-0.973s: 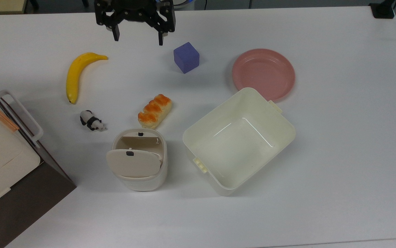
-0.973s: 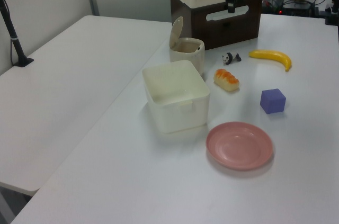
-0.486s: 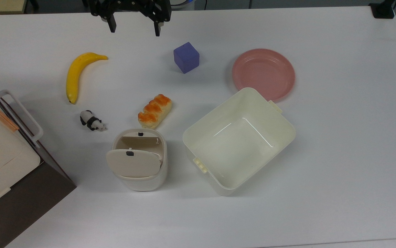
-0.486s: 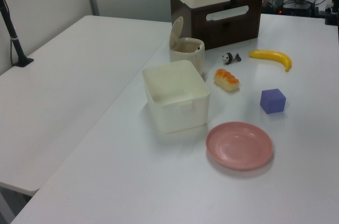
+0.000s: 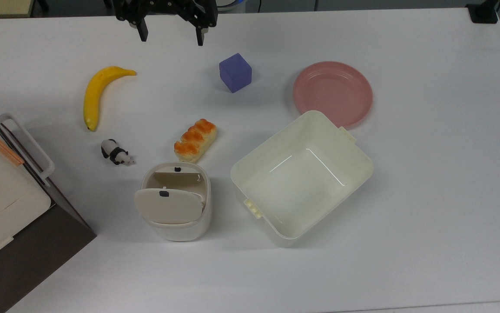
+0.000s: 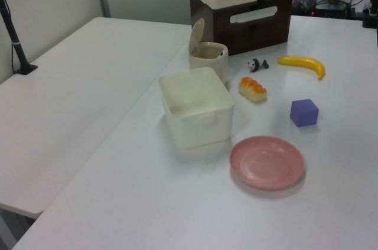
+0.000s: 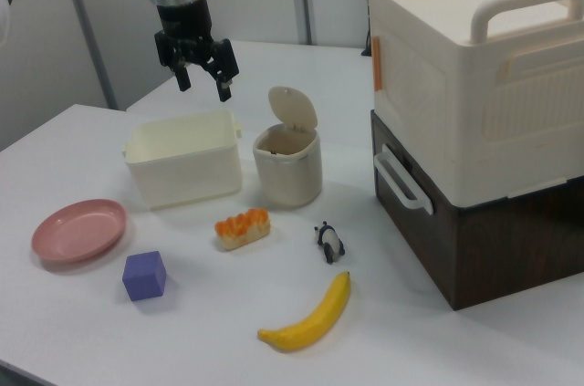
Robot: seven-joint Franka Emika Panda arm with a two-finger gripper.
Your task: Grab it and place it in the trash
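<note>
Now we note gripper point(image 5: 170, 38) at top view's upper left, fingers apart, holding nothing, hanging clear above table. Bin point(image 5: 176, 204) lid flipped up for drop. Paper wad: we cannot locate; judged possibly inside bin.

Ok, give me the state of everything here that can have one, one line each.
gripper: open, holding nothing, raised above the table.
trash bin: flap lid up, opening uncovered.
cream tub: lidless, nothing inside.
pink plate: nothing on it.
banana: lying flat, unpeeled.
purple cube: resting on the table.
</note>
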